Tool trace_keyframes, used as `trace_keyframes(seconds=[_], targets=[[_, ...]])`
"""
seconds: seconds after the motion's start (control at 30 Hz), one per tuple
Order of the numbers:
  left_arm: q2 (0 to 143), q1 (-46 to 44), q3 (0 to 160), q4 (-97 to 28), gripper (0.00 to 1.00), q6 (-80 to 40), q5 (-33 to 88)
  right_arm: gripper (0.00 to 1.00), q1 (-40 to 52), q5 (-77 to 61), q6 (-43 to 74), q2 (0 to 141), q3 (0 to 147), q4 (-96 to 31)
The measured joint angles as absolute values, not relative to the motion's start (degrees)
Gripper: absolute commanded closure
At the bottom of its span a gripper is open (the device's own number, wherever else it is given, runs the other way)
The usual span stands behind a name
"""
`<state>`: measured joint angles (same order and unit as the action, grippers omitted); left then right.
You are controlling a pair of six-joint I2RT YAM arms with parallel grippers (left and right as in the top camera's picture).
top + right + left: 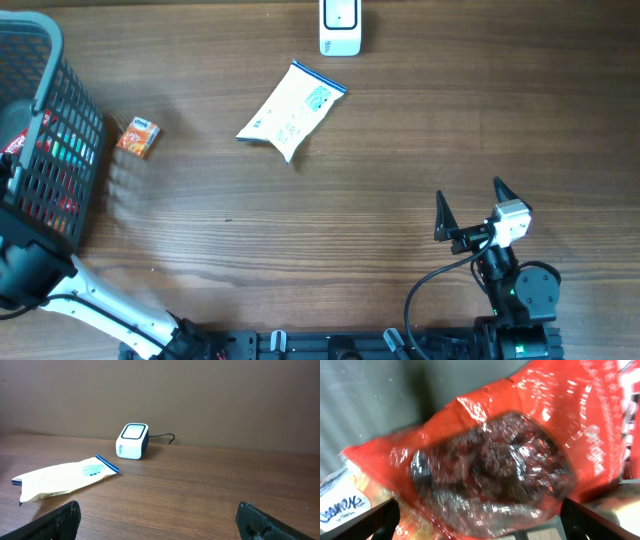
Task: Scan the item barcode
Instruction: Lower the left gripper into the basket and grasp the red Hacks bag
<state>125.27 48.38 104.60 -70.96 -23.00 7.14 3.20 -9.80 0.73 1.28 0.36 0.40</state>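
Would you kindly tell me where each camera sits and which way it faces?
Overhead: above the table, facing down on basket, orange box, pouch, scanner; left arm, right gripper show.
Left wrist: at the basket, close on a red bag; own open fingers show.
Right wrist: low over the table, facing pouch and scanner; open fingers show.
Shared: overhead and right wrist both see pouch, scanner.

Mock shop checkout on a wood tabletop (400, 180): white barcode scanner (340, 28), mesh shopping basket (70, 190) far left of it, white pouch (292, 110) and orange box (138, 137) between.
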Motion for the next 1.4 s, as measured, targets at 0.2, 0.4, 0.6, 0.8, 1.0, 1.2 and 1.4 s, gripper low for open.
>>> trace_keyframes(seconds=[0.2, 0.4, 0.6, 0.8, 1.0, 1.2, 1.4], targets=[[125.3, 48.4, 102.7, -68.0, 0.16, -23.0, 6.9, 0.00, 3.2, -9.8, 0.7, 1.3, 0.4, 0.4], [125.3, 48.4, 102.5, -65.8, 0.90, -23.1, 6.8, 0.00, 3.2, -9.8, 0.7, 1.3, 0.4, 0.4], [124.6, 48.4, 102.5, -64.9, 0.96, -22.9, 7.2, 0.00, 3.2, -9.8, 0.7, 1.3, 0.4, 0.4], [124.6, 48.4, 102.9, -65.3, 0.96, -22.9, 7.4, 0.00, 3.2, -9.8, 0.7, 1.3, 0.4, 0.4], [123.1, 48.4, 105.0, -67.3, 0.96, -23.0, 10.5, 0.00, 3.2, -9.8, 0.7, 1.3, 0.4, 0.4], [114.1, 48.4, 108.0, -66.3, 0.96, -23.0, 14.5, 0.00, 3.2, -9.8, 0.7, 1.3, 0.4, 0.4], [98.8, 48.4, 109.4, -63.6, 0.96, -23.0, 16.2, 0.00, 3.2, -9.8, 0.7, 1.3, 0.4, 0.4]])
